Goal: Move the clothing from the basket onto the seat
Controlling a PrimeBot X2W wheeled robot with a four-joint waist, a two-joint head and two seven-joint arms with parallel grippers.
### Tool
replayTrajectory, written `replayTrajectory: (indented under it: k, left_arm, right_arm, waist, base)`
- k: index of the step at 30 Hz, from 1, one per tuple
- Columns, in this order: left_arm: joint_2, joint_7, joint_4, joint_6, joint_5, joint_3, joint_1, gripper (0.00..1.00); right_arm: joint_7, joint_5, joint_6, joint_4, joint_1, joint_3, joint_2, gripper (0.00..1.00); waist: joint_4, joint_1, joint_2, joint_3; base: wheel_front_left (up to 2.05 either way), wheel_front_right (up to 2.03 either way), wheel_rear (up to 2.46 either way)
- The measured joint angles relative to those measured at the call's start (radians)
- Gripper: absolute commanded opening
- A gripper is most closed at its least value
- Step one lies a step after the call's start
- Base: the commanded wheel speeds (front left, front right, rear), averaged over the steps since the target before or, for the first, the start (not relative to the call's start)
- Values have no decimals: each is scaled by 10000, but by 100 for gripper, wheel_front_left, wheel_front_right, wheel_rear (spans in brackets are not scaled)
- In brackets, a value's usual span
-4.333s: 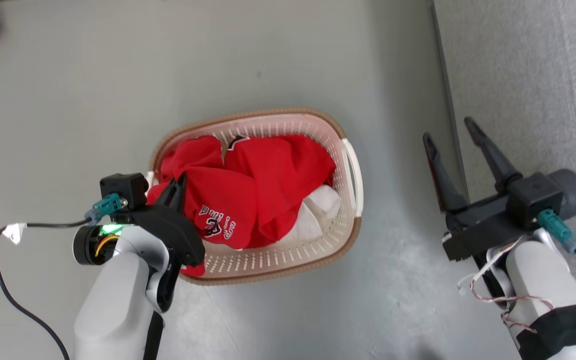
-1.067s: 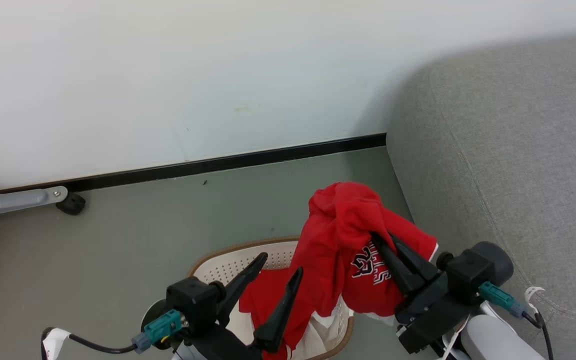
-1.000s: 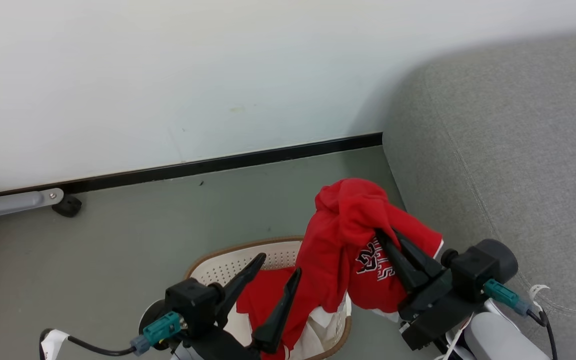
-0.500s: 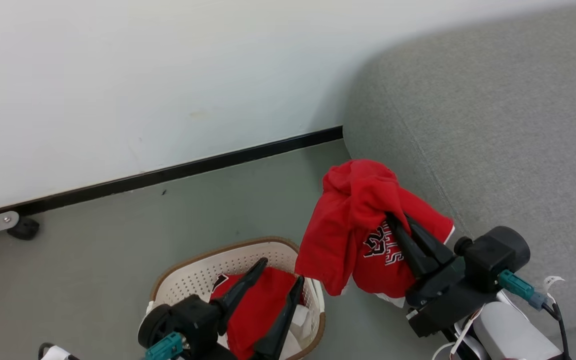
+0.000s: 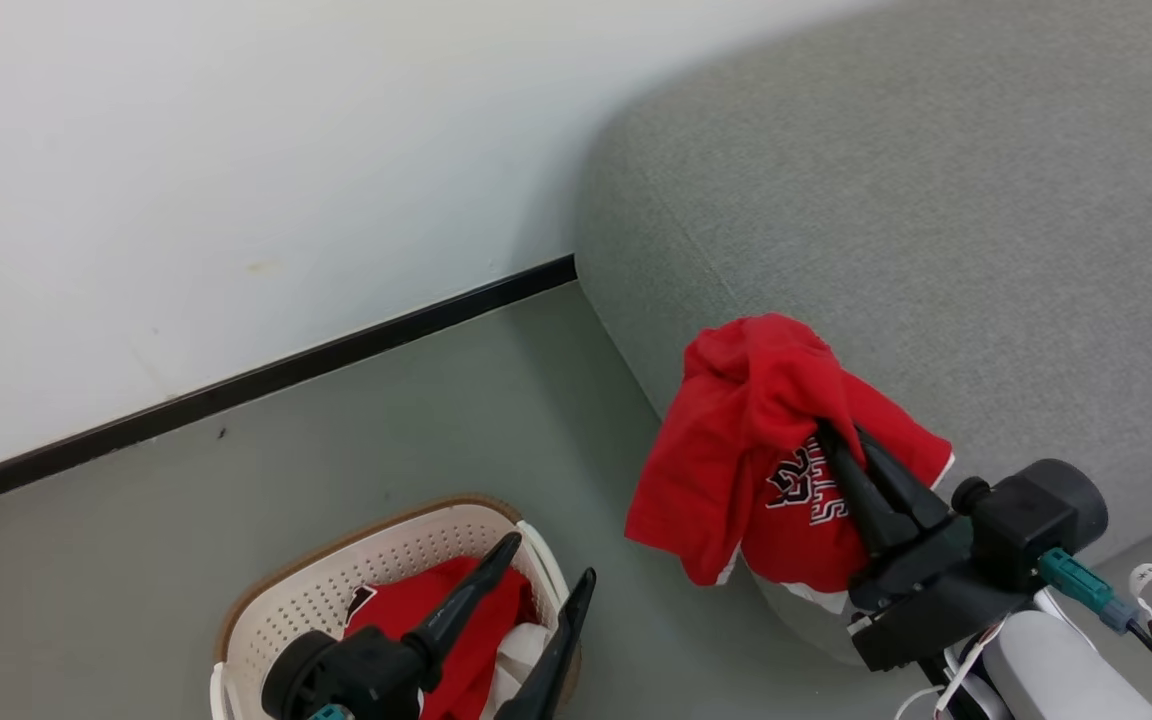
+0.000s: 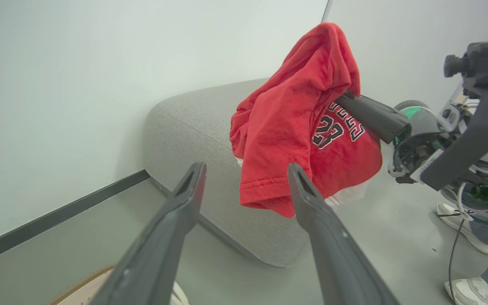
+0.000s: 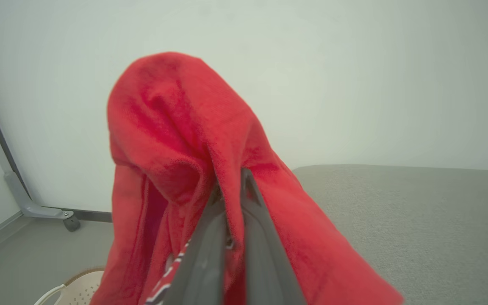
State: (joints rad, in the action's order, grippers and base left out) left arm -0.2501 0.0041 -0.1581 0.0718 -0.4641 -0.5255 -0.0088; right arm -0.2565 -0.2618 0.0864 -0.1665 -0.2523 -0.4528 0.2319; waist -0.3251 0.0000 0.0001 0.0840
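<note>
Beside the seat [image 5: 936, 200], the right gripper [image 5: 841, 445] clamped 1 red jersey [image 5: 726, 450] mid-carry; it next needed swinging over and releasing.

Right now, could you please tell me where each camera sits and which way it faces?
Head view: on the head, looking forward and down at the basket, floor and grey sofa cushion; left gripper open, right gripper shut on the red jersey.
Left wrist view: on the left wrist, looking along its open fingers at the jersey, cushion and right gripper.
Right wrist view: on the right wrist, looking along its shut fingers into the jersey, toward the wall.
Shared: all three show jersey and cushion.
</note>
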Motion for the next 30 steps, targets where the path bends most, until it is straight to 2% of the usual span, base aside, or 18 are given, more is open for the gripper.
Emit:
replayTrajectory:
  k: [16, 24, 30]
  left_arm:
    - [111, -251, -35, 88, 278, -374, 14, 100]
    - [142, -242, -125, 92, 433, -625, -12, 100]
    - [117, -134, -192, 176, 451, -788, -40, 100]
  right_arm:
    - [0, -17, -249, 420, 367, 972, 466, 0]
    - [0, -364, -347, 435, 516, 1831, 608, 0]
    - [0, -633, -337, 86, -302, 2516, 813, 0]
  waist:
    - [-1483, 0, 0, -80]
    - [-1566, 0, -2, 139]
    - [-1456, 0, -1, 483]
  base:
    - [0, 0, 0]
    - [0, 0, 0]
    - [0, 0, 0]
